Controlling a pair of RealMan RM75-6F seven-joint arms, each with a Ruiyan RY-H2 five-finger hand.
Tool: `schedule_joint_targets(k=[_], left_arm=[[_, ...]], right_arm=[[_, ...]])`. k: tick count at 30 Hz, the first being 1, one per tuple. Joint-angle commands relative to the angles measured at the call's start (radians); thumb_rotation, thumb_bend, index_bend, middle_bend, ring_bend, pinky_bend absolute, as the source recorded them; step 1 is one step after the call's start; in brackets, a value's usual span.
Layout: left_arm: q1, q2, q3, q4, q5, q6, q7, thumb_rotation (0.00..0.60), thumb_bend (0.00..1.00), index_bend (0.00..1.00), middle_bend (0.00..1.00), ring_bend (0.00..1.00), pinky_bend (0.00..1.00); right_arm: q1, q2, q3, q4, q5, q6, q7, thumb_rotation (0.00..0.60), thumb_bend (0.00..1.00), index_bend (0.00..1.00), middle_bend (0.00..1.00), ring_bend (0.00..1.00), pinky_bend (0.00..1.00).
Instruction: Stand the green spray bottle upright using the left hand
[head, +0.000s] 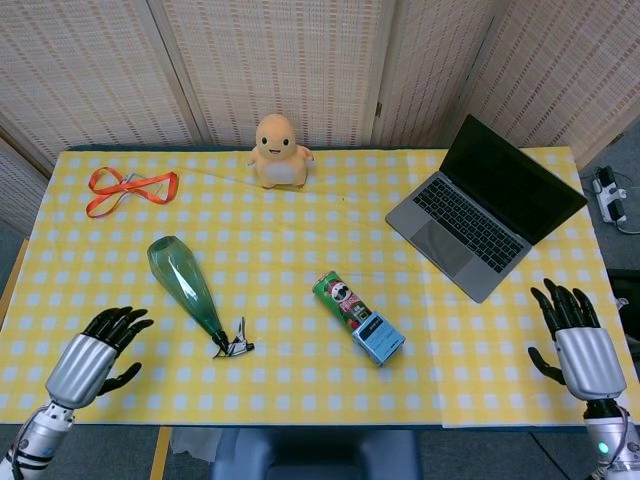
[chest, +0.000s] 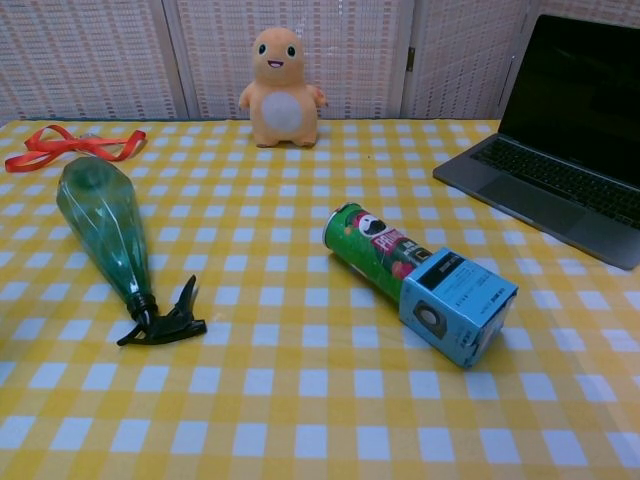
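Observation:
The green spray bottle (head: 186, 281) (chest: 102, 232) lies on its side on the yellow checked tablecloth, its fat base toward the back left and its black trigger head (head: 233, 346) (chest: 163, 323) toward the front. My left hand (head: 92, 354) hovers over the table's front left, to the left of the bottle and apart from it, fingers spread and empty. My right hand (head: 577, 343) is at the far right front edge, fingers spread, holding nothing. Neither hand shows in the chest view.
A green crisps can (head: 345, 304) with a blue box (head: 379, 341) at its end lies right of the bottle. An open laptop (head: 485, 204) is at the back right, an orange plush toy (head: 279, 151) at the back centre, an orange lanyard (head: 130, 188) at the back left.

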Motion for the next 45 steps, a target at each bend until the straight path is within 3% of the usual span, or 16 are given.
schedule_joint_targets(k=[1,17,29,33,39,45], left_arm=[[-0.024,-0.021,-0.019,0.012,-0.031,-0.028,0.020,0.600,0.29,0.23,0.24,0.23,0.20],[-0.098,-0.195,-0.022,0.199,-0.029,-0.021,-0.119,0.600,0.29,0.24,0.26,0.23,0.22],[-0.177,-0.322,-0.003,0.433,0.010,0.000,-0.265,0.600,0.28,0.20,0.25,0.10,0.17],[-0.193,-0.358,0.008,0.505,0.014,-0.002,-0.263,0.600,0.28,0.19,0.23,0.08,0.16],[-0.194,-0.419,0.013,0.597,-0.003,0.022,-0.282,0.600,0.25,0.20,0.11,0.00,0.12],[-0.215,-0.469,0.027,0.668,0.006,0.037,-0.296,0.600,0.20,0.18,0.07,0.00,0.07]], right_arm=[[0.005,-0.008,0.006,0.007,0.010,-0.005,-0.007,0.600,0.33,0.00,0.00,0.00,0.00],[0.017,-0.009,0.026,0.025,0.065,-0.038,0.007,0.600,0.33,0.00,0.00,0.00,0.00],[0.018,-0.001,0.025,0.021,0.106,-0.065,-0.006,0.600,0.33,0.00,0.00,0.00,0.00],[0.016,0.005,0.026,0.023,0.110,-0.067,0.006,0.600,0.33,0.00,0.00,0.00,0.00],[0.015,0.004,0.028,0.039,0.102,-0.057,0.033,0.600,0.33,0.00,0.00,0.00,0.00],[0.015,0.003,0.024,0.042,0.099,-0.061,0.034,0.600,0.33,0.00,0.00,0.00,0.00]])
